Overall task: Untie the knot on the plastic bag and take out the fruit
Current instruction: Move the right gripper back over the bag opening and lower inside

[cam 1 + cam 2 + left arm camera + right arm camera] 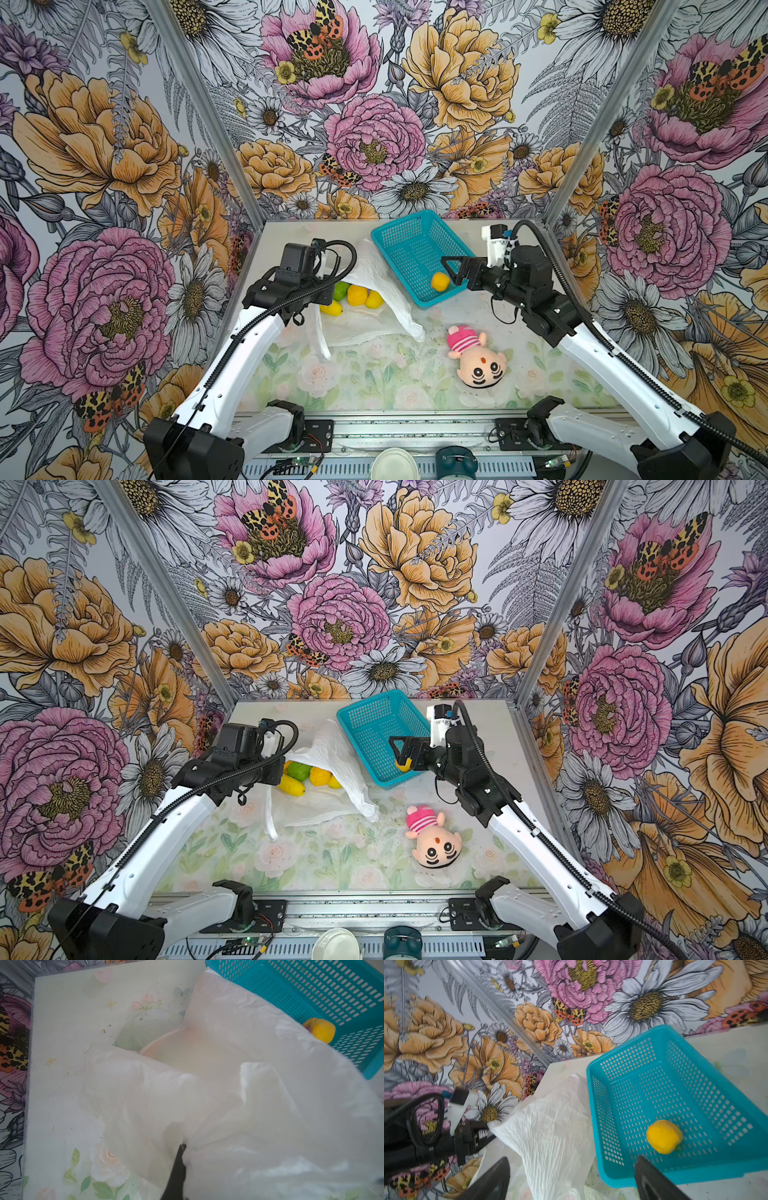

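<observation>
Found the left hand (184,1147) pinched shut on a fold of the bag (374,270), holding that fold up off the surface (374,374) in its far left part. Saw no knot anywhere. Noted two handle strips (322,345) trailing loose toward the near edge, so judged the bag already untied. Counted at least four pieces of fruit (357,295) bunched at the bag's open mouth under the raised fold: one green, two yellow-orange, and one oblong yellow with its long axis roughly along the near edge. Could not tell about more fruit deeper in the bag.

Spotted a lone yellow fruit (439,281) lying in the basket (401,223) by the far edge, right beside the bag. Found the right hand (449,270) over the basket's near corner with jaws spread wide, empty, just beside the lone yellow fruit but not gripping it.

Judged the left hand nearer the bunch yet busy with the bag, and reckoned the free right hand the one to go. Placed the bunch toward the left edge from that hand, past the basket wall and the sloping fold, so expected a reach across and in under the fold. Noted the doll (478,361) well apart, toward the near right corner.
</observation>
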Motion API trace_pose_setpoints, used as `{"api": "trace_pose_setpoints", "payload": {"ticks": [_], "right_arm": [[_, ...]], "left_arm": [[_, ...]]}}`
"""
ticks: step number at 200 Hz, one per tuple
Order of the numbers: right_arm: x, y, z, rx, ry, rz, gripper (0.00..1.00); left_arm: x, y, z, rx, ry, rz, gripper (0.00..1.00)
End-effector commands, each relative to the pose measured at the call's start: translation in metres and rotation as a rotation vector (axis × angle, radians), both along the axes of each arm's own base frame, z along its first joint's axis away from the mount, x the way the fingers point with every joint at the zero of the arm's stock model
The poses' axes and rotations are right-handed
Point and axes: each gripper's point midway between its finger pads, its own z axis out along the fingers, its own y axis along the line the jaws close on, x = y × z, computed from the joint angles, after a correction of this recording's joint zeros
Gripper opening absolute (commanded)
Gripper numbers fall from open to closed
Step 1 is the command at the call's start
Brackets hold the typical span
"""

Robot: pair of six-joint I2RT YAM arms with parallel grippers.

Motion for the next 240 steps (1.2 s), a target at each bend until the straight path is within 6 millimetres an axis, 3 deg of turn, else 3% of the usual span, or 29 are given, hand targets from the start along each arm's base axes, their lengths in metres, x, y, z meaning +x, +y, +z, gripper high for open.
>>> {"api": "trace_pose_setpoints", "payload": {"ticks": [1,16,35,69,82,139,180,240], "right_arm": [[-0.032,0.021,0.05,-0.041,-0.243,0.073,0.82],[-0.058,0.043,0.063,-0.057,-0.332,0.142,0.74],[-0.083,0.077,0.064,-0.094,-0.385,0.239,0.66],[-0.105,0.143,0.029,-0.257,-0.48,0.365,0.58],[-0.107,0.159,0.017,-0.312,-0.496,0.38,0.58],[-0.1,0.188,-0.018,-0.381,-0.487,0.387,0.59],[-0.09,0.207,-0.069,-0.474,-0.421,0.404,0.59],[-0.072,0.222,-0.12,-0.612,-0.378,0.369,0.54]], "left_arm": [[-0.003,-0.006,-0.002,-0.028,0.005,-0.016,0.0],[-0.003,-0.004,-0.002,-0.026,0.003,-0.011,0.0],[-0.002,-0.006,-0.003,-0.027,0.009,-0.018,0.0],[-0.004,-0.009,0.001,-0.033,-0.001,-0.027,0.0],[-0.004,-0.008,0.002,-0.032,-0.007,-0.025,0.0],[-0.005,-0.008,0.0,-0.026,-0.001,-0.024,0.0],[-0.007,-0.01,0.004,-0.04,-0.012,-0.033,0.0],[-0.009,-0.008,0.009,-0.044,-0.028,-0.026,0.0]]}}
